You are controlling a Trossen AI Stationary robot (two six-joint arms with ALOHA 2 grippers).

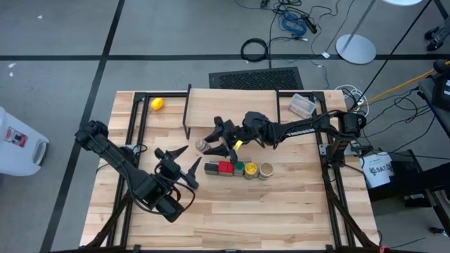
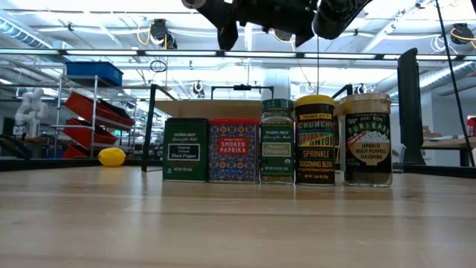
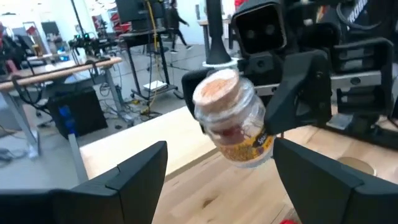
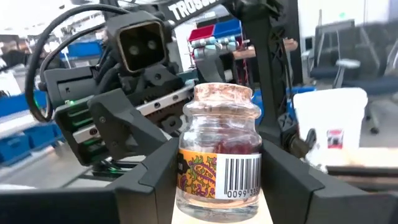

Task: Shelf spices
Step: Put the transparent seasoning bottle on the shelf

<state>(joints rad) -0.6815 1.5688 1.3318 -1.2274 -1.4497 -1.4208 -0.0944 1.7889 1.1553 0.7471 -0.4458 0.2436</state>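
Note:
A small glass jar with a cork top (image 4: 221,149) hangs above the table with my right gripper (image 1: 207,146) shut on it, left of the table's middle. My left gripper (image 1: 184,160) stands open just left of the jar (image 3: 230,115) and apart from it. On the table near the middle, a dark tin (image 2: 186,149), a red tin (image 2: 233,151), a green-lidded jar (image 2: 277,141), a yellow-lidded jar (image 2: 315,140) and a tan-topped jar (image 2: 366,140) stand in a row. The shelf (image 1: 232,105) stands at the far side. My right gripper pinches the small jar's glass body (image 4: 189,177) between its two fingers (image 4: 152,180), one on each side, low on the labelled part. The fingers come about level from the table's right and lie across the jar. The jar is lifted clear, tilted, cork top uppermost.
A yellow lemon-like ball (image 1: 157,104) lies at the far left of the table, left of the shelf. A clear plastic tub (image 1: 302,105) sits at the far right. The near half of the table is bare wood (image 1: 246,211).

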